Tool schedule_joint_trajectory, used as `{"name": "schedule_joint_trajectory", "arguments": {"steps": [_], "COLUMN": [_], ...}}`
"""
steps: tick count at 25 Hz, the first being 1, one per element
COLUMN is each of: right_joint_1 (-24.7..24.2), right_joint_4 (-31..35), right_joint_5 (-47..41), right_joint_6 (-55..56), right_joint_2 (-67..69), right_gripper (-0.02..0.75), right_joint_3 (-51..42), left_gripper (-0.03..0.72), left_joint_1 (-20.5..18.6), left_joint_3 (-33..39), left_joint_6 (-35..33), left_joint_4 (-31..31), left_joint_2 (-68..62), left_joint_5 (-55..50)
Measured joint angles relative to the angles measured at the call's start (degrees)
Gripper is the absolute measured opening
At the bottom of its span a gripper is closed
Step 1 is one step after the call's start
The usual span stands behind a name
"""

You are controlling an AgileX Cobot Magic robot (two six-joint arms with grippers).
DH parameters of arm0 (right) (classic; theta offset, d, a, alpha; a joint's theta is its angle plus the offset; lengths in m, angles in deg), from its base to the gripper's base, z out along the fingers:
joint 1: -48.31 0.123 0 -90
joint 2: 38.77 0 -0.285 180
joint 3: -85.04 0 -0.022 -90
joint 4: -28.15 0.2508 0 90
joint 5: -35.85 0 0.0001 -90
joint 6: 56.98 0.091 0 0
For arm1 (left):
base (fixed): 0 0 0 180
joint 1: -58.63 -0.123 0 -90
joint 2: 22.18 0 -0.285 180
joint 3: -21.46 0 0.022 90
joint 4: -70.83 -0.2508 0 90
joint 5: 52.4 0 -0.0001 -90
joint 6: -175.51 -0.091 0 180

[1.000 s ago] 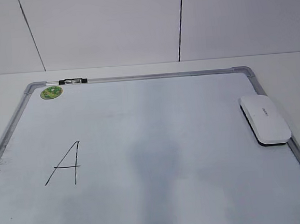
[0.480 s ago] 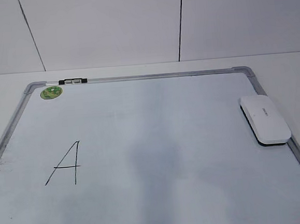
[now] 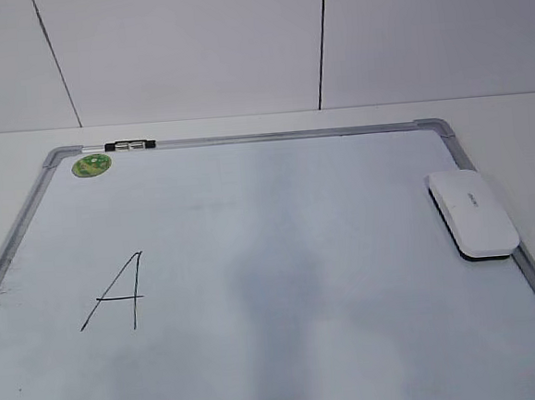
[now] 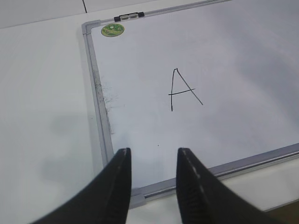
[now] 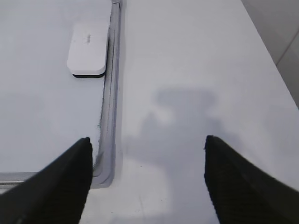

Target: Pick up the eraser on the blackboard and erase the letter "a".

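Observation:
The white eraser [image 3: 472, 212] lies on the right edge of the blackboard [image 3: 278, 218], partly over its grey frame. It also shows in the right wrist view [image 5: 88, 46], far ahead and left of my right gripper [image 5: 147, 140], which is wide open and empty over the table beside the board's near right corner. My left gripper [image 4: 153, 151] is open and empty above the board's near left corner [image 4: 140, 196]. An angular capital "A" [image 3: 117, 292] is drawn on the left half, also seen in the left wrist view [image 4: 182, 91]. No small cursive "a" shows. Neither gripper is in the exterior view.
A round green sticker [image 3: 91, 165] sits in the board's far left corner. A small black-and-white marker [image 3: 127, 146] lies on the far frame rail. White table [image 5: 196, 70] surrounds the board, with a white panelled wall [image 3: 191, 48] behind.

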State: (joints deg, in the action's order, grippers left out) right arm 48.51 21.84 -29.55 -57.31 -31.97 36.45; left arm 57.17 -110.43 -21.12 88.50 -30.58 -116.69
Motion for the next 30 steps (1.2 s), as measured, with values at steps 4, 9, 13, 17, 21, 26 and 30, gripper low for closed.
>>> {"name": "schedule_joint_trajectory", "arguments": {"steps": [4, 9, 13, 17, 21, 26, 30], "right_joint_1": [0.0, 0.0, 0.0, 0.0, 0.0, 0.0, 0.0], "right_joint_4": [0.3, 0.3, 0.3, 0.3, 0.3, 0.3, 0.3], "right_joint_5": [0.0, 0.0, 0.0, 0.0, 0.0, 0.0, 0.0], "right_joint_6": [-0.6, -0.7, -0.7, -0.8, -0.8, -0.8, -0.9], "right_joint_2": [0.0, 0.0, 0.0, 0.0, 0.0, 0.0, 0.0], "right_gripper": [0.592, 0.592, 0.592, 0.592, 0.592, 0.592, 0.592], "right_joint_3": [0.0, 0.0, 0.0, 0.0, 0.0, 0.0, 0.0], "left_gripper": [0.243, 0.238, 0.238, 0.238, 0.238, 0.237, 0.237], "left_joint_1": [0.0, 0.0, 0.0, -0.3, -0.3, -0.3, -0.3], "left_joint_3": [0.0, 0.0, 0.0, 0.0, 0.0, 0.0, 0.0], "left_joint_6": [0.0, 0.0, 0.0, 0.0, 0.0, 0.0, 0.0], "left_joint_4": [0.0, 0.0, 0.0, 0.0, 0.0, 0.0, 0.0], "left_joint_2": [0.0, 0.0, 0.0, 0.0, 0.0, 0.0, 0.0], "left_joint_5": [0.0, 0.0, 0.0, 0.0, 0.0, 0.0, 0.0]}}
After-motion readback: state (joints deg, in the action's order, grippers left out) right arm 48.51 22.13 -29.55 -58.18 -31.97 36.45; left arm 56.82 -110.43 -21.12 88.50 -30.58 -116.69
